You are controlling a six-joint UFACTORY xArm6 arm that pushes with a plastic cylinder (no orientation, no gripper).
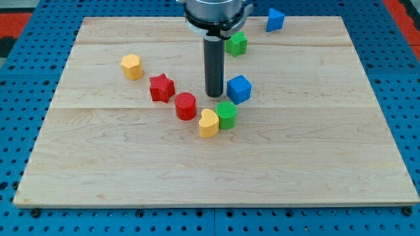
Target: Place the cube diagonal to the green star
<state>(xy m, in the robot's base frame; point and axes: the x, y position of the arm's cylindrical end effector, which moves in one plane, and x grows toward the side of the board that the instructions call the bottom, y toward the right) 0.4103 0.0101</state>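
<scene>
Arm (216, 12) cut off at top; green star (237, 44) partly hidden.

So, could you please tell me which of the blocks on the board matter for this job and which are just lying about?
In the job:
- blue cube, just right of my tip
- green star, at the view's top

Lying about:
- blue block
- yellow block
- red star
- red cylinder
- yellow heart
- green cylinder
</scene>
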